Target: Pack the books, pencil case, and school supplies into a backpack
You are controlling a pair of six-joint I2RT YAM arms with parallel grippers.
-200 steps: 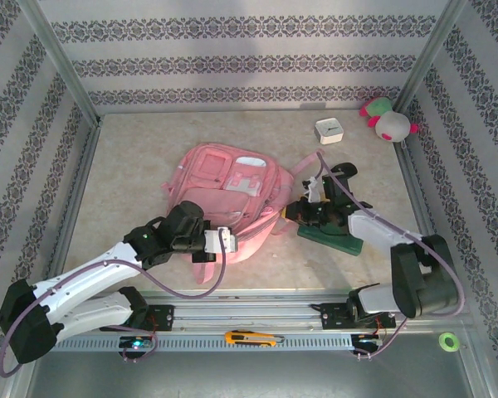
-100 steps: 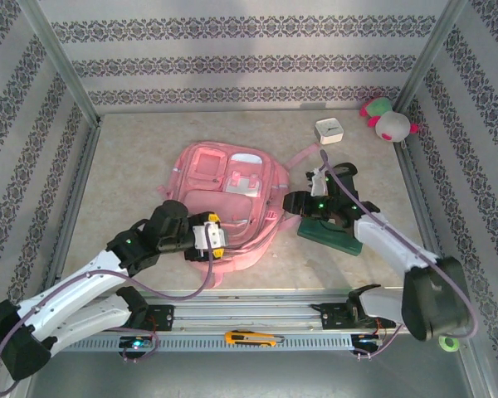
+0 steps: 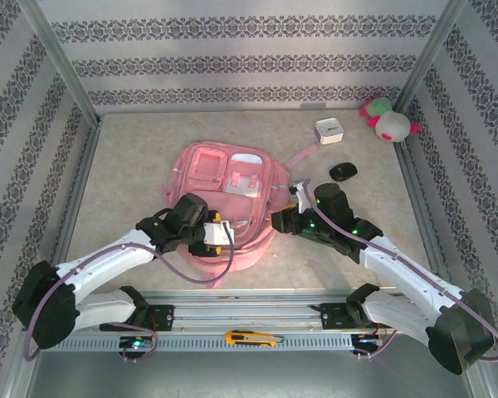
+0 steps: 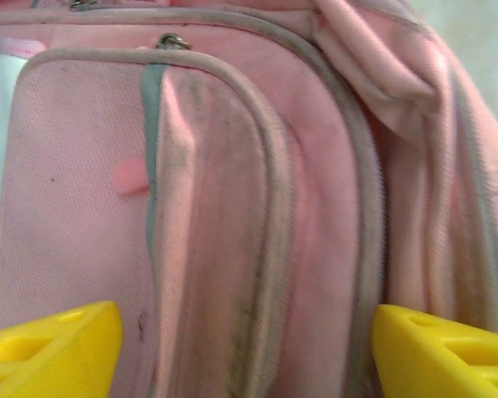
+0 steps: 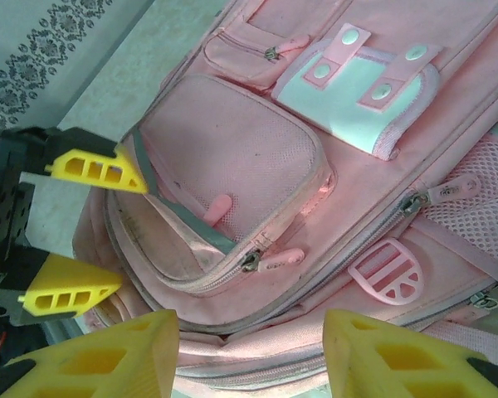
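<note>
The pink backpack (image 3: 224, 178) lies flat in the middle of the table, front side up with its white patches (image 5: 357, 79) showing. Its lower front pocket (image 5: 232, 149) is partly unzipped, with the zipper pull (image 5: 251, 261) at the corner. My left gripper (image 3: 218, 233) is open, its yellow fingers (image 5: 95, 166) straddling that pocket's open edge (image 4: 257, 249). At the backpack's right side my right gripper (image 3: 282, 219) hovers open (image 5: 251, 356) with nothing between its fingers. A dark green book (image 3: 310, 237) lies partly under the right arm.
A small black oval object (image 3: 342, 172) and a white box (image 3: 329, 131) sit right of the backpack. A pink-and-green plush toy (image 3: 388, 120) leans in the far right corner. An orange utility knife (image 3: 251, 338) rests on the front rail. Patterned walls enclose the table.
Both grippers went from shut to open. The left one moved down over the backpack's lower pocket. The right one rose and turned by the backpack's edge, uncovering the black object.
</note>
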